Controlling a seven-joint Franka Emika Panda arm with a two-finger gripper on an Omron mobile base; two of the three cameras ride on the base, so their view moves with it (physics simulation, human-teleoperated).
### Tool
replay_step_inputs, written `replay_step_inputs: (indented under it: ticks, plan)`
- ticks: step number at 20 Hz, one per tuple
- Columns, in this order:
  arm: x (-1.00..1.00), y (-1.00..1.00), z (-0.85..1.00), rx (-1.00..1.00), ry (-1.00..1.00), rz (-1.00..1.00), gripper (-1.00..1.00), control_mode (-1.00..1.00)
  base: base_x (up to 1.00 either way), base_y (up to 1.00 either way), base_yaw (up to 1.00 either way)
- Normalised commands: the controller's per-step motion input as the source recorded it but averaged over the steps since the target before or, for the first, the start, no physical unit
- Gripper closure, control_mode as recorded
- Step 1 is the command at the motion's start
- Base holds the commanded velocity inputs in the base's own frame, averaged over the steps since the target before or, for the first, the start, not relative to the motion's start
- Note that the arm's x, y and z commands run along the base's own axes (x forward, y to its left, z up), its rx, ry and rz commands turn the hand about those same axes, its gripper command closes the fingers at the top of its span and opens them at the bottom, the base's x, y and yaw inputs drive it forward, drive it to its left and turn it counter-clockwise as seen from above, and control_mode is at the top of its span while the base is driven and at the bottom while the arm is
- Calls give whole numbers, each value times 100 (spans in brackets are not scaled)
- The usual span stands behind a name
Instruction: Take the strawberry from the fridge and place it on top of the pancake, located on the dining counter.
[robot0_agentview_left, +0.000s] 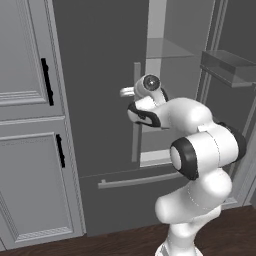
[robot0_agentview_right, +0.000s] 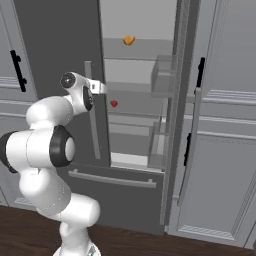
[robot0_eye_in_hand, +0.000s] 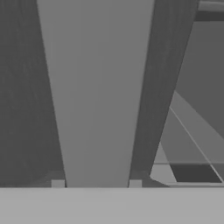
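The fingers (robot0_agentview_right: 103, 89) are closed around the long grey bar handle (robot0_eye_in_hand: 96, 96) of the fridge's (robot0_agentview_left: 100, 75) left door, which is shut. The right door (robot0_agentview_right: 180, 125) is swung open. The strawberry (robot0_agentview_right: 114, 104) is seen on a glass shelf (robot0_agentview_right: 142, 97) inside, near its left edge, below an orange-brown lump (robot0_agentview_right: 129, 40).

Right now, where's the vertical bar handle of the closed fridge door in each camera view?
Left base view: the bar handle stands upright at centre, just behind the arm's wrist.
Right base view: upright, left of centre, at the edge of the open compartment.
Hand view: the broad pale band down the middle.
Shared landmark: the gripper shut on it.
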Motion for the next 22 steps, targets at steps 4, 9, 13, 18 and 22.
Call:
replay_step_inputs:
  ticks: [4,9,13,18,22]
  plan:
    - [-13,34,0,0,0,0,100,-100,0,0,0]
    - [-94,24,0,0,-1,0,100,-100,0,0,0]
    - [-100,40,0,0,0,0,100,-100,0,0,0]
    - [-100,57,0,0,1,0,100,-100,0,0,0]
    - [-94,68,0,0,5,0,100,-100,0,0,0]
